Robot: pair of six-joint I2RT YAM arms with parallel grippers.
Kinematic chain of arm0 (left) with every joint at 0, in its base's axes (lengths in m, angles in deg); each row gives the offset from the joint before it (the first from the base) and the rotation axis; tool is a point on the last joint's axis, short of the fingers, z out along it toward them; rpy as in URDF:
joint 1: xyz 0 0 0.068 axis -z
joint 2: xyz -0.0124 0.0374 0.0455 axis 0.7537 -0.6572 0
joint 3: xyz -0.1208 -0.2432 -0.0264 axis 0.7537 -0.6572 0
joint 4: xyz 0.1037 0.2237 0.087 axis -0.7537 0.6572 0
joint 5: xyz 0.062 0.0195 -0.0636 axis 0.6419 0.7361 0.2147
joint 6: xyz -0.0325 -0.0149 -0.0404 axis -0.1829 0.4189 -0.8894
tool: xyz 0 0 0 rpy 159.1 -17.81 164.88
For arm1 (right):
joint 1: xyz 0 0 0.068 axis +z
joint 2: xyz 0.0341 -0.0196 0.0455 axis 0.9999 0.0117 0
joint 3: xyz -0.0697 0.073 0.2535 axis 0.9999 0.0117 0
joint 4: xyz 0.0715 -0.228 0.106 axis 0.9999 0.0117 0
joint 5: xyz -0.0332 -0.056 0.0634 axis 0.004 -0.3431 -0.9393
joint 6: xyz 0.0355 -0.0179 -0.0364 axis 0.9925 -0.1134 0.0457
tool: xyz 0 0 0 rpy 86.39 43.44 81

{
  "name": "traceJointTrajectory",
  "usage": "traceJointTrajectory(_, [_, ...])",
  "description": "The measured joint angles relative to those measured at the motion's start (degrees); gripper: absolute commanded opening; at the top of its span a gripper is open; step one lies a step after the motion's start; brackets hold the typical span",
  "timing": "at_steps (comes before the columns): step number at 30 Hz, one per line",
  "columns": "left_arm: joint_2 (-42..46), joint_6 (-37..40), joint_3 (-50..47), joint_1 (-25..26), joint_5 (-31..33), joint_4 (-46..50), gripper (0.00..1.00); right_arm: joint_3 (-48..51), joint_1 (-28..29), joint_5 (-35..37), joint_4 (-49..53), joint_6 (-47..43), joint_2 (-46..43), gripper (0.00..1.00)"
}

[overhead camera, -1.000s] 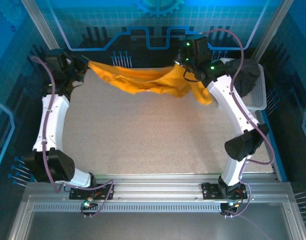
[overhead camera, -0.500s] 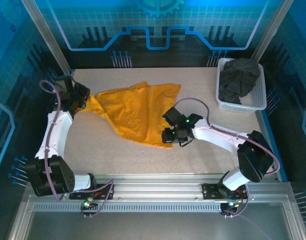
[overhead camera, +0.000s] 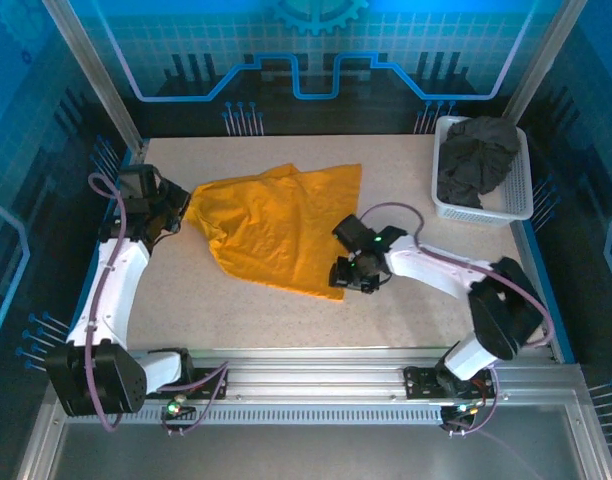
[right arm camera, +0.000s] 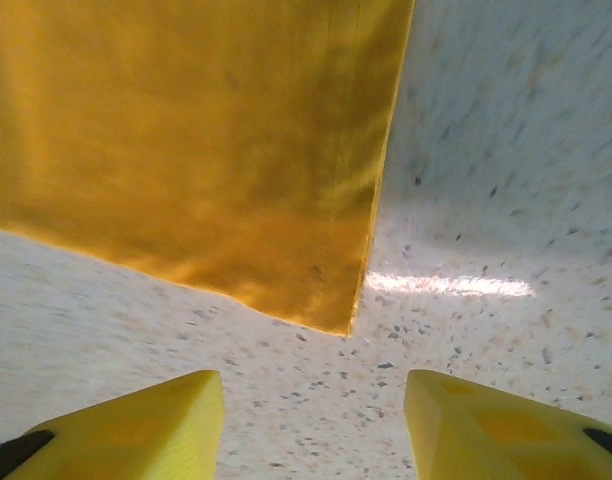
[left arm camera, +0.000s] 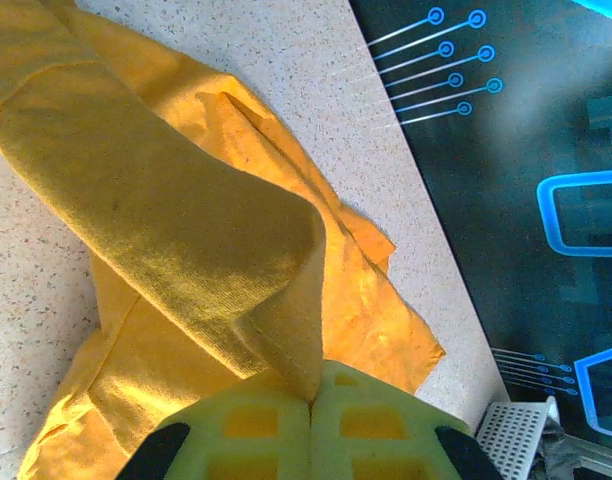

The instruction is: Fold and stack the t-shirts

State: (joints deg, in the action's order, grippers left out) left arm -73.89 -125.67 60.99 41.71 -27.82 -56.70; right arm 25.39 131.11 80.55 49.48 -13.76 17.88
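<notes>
Blue-lit panels [overhead camera: 306, 60] ring a speckled beige worktop [overhead camera: 286, 320], and from where I stand a bright orange-yellow cloth t-shirt [overhead camera: 276, 225] lies spread across its middle, rumpled and not yet folded. One corner trails off to the left, where the left gripper [overhead camera: 181, 205] has it. Seen from that wrist, the left gripper [left arm camera: 311, 400] is closed tight, with a fold of the orange-yellow cloth [left arm camera: 186, 220] pinched between its pads [left arm camera: 246, 430] and rising off the surface.

The right gripper [overhead camera: 348, 280] sits low at the shirt's near right corner. From its own wrist camera, the right gripper [right arm camera: 314, 400] stands parted, its yellow fingers [right arm camera: 136, 420] well apart with bare worktop [right arm camera: 466, 200] between them. The shirt's hem corner [right arm camera: 326, 300] lies flat just beyond the fingertips, and nothing is held.

Over at the far right corner, a dark charcoal grey t-shirt [overhead camera: 476, 150] is bunched inside a white mesh plastic basket [overhead camera: 521, 205], well apart from both arms.
</notes>
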Motion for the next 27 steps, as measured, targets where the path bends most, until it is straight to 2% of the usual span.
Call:
traceJointTrajectory(5, [0.2,0.0,0.0,0.3,0.4,1.5,0.00,-5.4,3.8,2.5,3.6,-3.3,9.9,0.54])
traceJointTrajectory(16, [1.1,0.1,0.0,0.6,0.7,2.8,0.00,-13.6,4.0,5.8,5.5,-8.0,18.4,0.48])
traceJointTrajectory(22, [1.2,0.1,0.8,0.6,0.7,3.4,0.00,-13.3,4.1,6.1,6.9,-8.1,18.4,0.59])
traceJointTrajectory(27, [1.2,0.1,1.0,0.6,0.7,3.4,0.00,-12.5,4.8,7.8,9.6,-9.3,17.6,0.60])
